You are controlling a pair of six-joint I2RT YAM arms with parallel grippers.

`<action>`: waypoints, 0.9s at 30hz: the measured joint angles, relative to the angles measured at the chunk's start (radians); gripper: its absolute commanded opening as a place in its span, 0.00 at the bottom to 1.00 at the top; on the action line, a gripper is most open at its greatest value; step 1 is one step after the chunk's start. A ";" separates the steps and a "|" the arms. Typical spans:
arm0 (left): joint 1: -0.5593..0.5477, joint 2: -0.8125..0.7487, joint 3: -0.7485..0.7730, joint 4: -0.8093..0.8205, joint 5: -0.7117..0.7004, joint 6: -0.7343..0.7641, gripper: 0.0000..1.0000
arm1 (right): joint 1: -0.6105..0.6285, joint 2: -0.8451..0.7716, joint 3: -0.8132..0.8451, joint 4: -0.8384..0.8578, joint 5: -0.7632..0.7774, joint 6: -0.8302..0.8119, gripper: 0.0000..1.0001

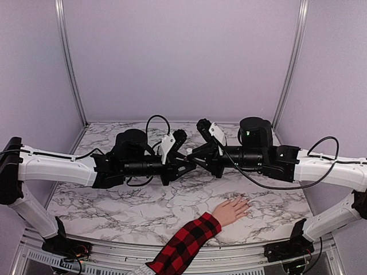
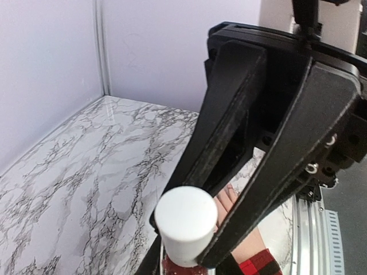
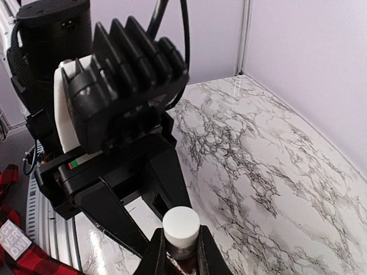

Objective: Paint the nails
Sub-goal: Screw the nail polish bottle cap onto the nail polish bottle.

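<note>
— Where are we with the polish?

— Hardly begun, I'd say. My right claw (image 3: 180, 255) is clenched on the bottle (image 3: 180, 248) just under its white cap (image 3: 181, 224). The cap is on, so no brush is out.

— And the left?

— The left claw (image 1: 183, 156) is clenched too, tip to tip with the right one, above the middle of the table (image 1: 114, 206). Its fingertips are cut off at the edge of its own camera (annoying), but I can tell it has the bottle as well.

— The hand?

— The hand (image 1: 232, 209) lies flat, palm down. It is below the two claws and off toward the right arm's side, nearer the arm bases and well apart from both claws. The plaid sleeve (image 1: 186, 243) runs back to the near edge. The nails (image 1: 244, 203) are specks from above, and I see no colour on them.

— So what's left?

— By my reckoning, everything: get the cap off, bring the brush down to the fingertips, and paint each nail.
</note>
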 measured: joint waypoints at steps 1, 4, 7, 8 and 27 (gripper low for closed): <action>0.000 0.007 0.000 0.010 -0.021 -0.016 0.00 | 0.000 0.005 -0.002 0.012 0.025 0.014 0.07; 0.000 0.032 0.012 0.027 -0.075 -0.053 0.00 | 0.002 0.019 -0.006 0.036 0.098 0.051 0.07; 0.000 0.050 0.025 0.037 -0.112 -0.081 0.00 | 0.003 0.032 -0.006 0.055 0.147 0.077 0.09; 0.000 0.055 0.028 0.037 -0.120 -0.087 0.00 | 0.003 0.036 -0.006 0.059 0.158 0.082 0.10; 0.001 0.048 0.026 0.076 0.082 -0.053 0.00 | -0.003 -0.066 -0.019 0.049 0.109 0.042 0.52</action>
